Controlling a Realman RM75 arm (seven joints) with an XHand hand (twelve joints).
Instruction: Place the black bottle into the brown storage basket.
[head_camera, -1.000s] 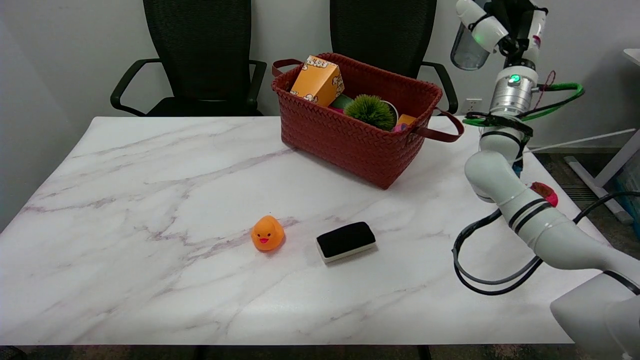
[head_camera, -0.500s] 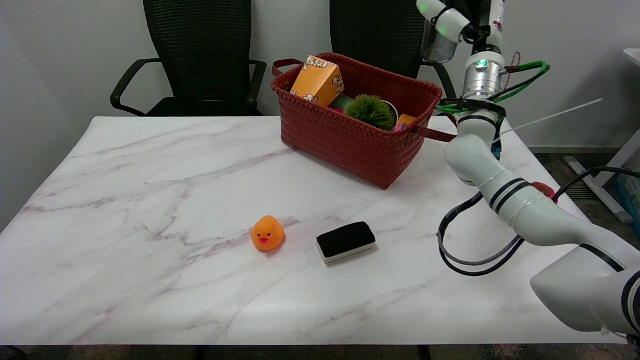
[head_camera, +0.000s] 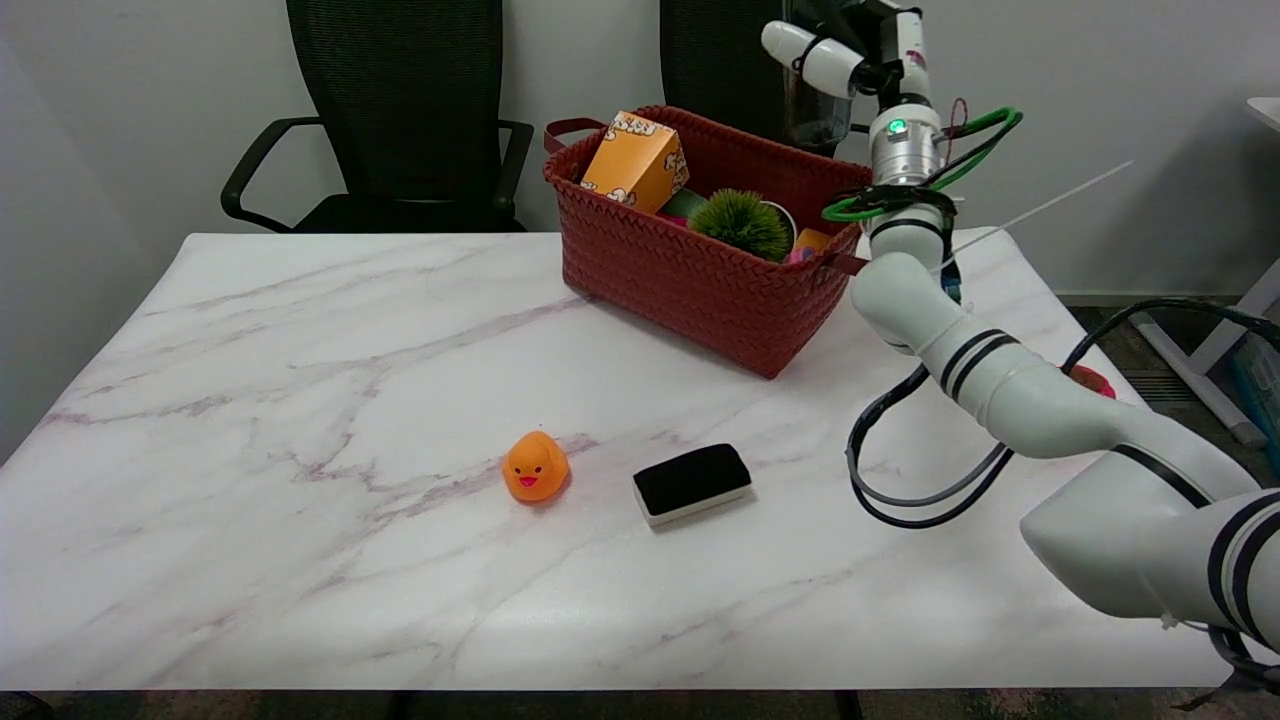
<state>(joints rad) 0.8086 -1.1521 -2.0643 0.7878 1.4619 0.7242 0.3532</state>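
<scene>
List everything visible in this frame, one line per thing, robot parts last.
Storage basket: one, red-brown woven, far side of table.
Box: one, orange, in basket's left end.
Fuzzy ball: one, green, in basket.
Toy duck: one, orange, near middle of table.
Eraser block: one, black top, white base, right of duck.
Bottle: one, dark translucent, held above basket's right end.
Chairs: two, black, behind table.
Table: one, white marble.
Right hand: one, black-and-white, holds the bottle; arm white.

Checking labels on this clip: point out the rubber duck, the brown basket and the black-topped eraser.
rubber duck (head_camera: 535, 466), head view, on its orange body.
brown basket (head_camera: 690, 285), head view, on its woven front wall.
black-topped eraser (head_camera: 691, 477), head view, on its black top face.
</scene>
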